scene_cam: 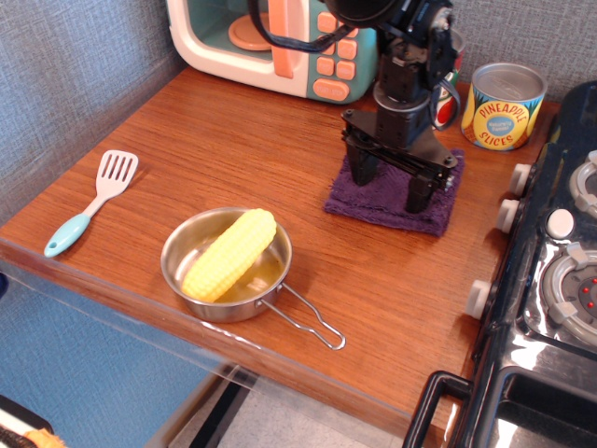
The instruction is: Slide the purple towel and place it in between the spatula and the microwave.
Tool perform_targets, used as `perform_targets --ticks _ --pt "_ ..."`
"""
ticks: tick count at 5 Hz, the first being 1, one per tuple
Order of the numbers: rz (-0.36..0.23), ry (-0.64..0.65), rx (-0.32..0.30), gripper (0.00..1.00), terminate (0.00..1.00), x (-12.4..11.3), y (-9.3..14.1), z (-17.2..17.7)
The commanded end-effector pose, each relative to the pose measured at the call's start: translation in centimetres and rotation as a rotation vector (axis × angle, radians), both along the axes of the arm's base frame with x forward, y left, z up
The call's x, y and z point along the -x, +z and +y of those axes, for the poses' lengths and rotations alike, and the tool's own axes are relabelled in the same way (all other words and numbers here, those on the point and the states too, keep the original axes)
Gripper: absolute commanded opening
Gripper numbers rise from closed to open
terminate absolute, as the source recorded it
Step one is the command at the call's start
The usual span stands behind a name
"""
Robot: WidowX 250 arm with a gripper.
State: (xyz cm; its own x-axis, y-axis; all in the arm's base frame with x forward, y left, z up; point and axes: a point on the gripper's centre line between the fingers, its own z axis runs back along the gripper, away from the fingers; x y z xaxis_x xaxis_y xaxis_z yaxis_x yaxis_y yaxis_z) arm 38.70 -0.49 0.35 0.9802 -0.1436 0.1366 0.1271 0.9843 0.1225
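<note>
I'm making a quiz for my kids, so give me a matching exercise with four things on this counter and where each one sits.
Things:
1. purple towel
2. spatula
3. microwave
4. corn cob

Places:
A. inside the metal pan
B. back of the counter, against the wall
C. under the gripper
D. near the counter's left edge

Pairs: 1-C, 2-D, 3-B, 4-A

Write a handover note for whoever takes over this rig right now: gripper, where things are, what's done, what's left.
Gripper: open, both fingers pressing down on the purple towel.
Towel: on the right part of the counter, in front of the microwave, left of the pineapple can.
Spatula: near the left edge, untouched. Pan with corn at the front.
Done: towel pinned for sliding.
Left: slide it left into the bare gap between spatula and microwave, then lift off.
</note>
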Motion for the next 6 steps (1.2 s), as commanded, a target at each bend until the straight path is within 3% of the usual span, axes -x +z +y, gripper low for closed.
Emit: perform_targets --ticks 1,3,6 --pt "0.163 -0.015 -0.02 1.0 0.0 3.3 -3.5 6.4" --pt "0.149 -0.057 -0.019 1.0 0.0 3.1 -1.9 11.4" --pt "0.117 -0.055 0.058 1.0 0.0 2.7 -0.6 18.2"
